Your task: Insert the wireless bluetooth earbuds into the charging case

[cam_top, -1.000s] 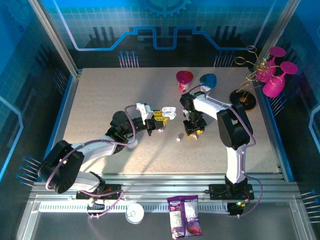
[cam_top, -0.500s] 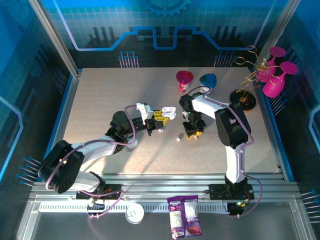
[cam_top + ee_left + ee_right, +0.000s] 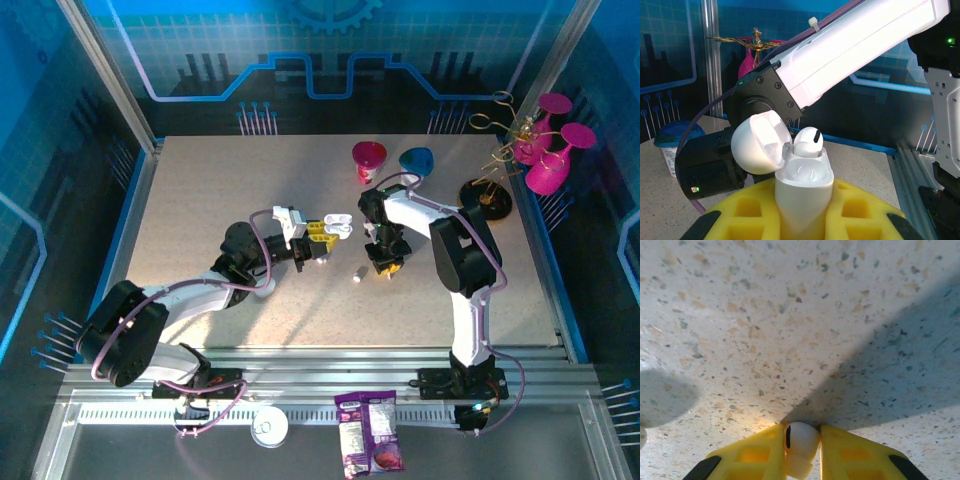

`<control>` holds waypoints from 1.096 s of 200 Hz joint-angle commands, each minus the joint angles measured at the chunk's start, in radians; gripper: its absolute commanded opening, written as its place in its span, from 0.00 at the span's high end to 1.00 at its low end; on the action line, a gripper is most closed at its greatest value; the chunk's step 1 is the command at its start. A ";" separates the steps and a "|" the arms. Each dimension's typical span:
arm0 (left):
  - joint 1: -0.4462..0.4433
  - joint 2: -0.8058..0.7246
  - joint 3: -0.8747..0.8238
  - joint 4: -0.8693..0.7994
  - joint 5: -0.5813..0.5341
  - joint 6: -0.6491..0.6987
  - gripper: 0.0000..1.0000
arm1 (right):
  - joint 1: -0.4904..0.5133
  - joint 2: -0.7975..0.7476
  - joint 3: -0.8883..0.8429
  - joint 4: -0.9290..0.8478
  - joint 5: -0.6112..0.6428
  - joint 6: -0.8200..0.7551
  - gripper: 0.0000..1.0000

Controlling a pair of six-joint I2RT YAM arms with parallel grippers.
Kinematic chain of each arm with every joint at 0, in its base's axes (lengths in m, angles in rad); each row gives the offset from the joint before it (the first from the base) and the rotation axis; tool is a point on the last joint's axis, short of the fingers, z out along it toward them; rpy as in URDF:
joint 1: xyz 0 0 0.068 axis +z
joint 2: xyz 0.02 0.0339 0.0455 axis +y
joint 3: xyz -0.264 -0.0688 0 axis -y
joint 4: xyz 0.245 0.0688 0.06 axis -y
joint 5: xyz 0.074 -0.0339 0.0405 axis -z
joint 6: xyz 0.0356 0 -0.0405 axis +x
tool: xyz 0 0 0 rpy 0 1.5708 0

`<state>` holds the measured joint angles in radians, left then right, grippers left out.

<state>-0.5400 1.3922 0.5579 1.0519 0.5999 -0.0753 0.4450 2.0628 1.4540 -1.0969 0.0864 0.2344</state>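
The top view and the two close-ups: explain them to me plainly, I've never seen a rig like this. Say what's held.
Two robot arms are bolted at the near edge of a table. The wide picture looks down from above. Each close-up comes from a camera on one wrist. The left gripper is shut on an open white charging case with one earbud seated inside. The right gripper points down at the tabletop, pinching a second earbud. A small white object lies loose between the arms. A red cup and a blue cup stand farther back.
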 commanded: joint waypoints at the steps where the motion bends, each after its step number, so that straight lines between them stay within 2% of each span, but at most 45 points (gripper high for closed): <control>1: -0.008 0.003 -0.006 0.031 0.022 0.012 1.00 | 0.004 -0.017 -0.027 0.028 0.039 0.008 0.81; 23: -0.006 0.004 -0.009 0.045 0.011 -0.003 1.00 | 0.002 -0.082 -0.056 0.056 0.037 0.008 0.81; 69: 0.035 0.030 -0.015 0.148 0.020 -0.132 1.00 | -0.013 -0.286 -0.142 0.165 0.006 -0.015 0.82; 152: 0.035 0.027 0.005 0.087 0.019 -0.135 1.00 | -0.021 -0.674 -0.207 0.368 -0.091 -0.066 0.83; 182: 0.028 0.033 0.018 0.060 0.022 -0.115 1.00 | 0.011 -0.804 -0.267 0.508 -0.148 -0.089 0.82; 219: 0.011 0.028 0.035 -0.002 0.017 -0.084 1.00 | 0.047 -0.906 -0.283 0.585 -0.241 -0.102 0.82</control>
<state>-0.5144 1.4132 0.5545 1.0813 0.5995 -0.1814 0.4610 1.2125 1.1824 -0.6159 -0.0658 0.1589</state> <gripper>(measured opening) 0.168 0.183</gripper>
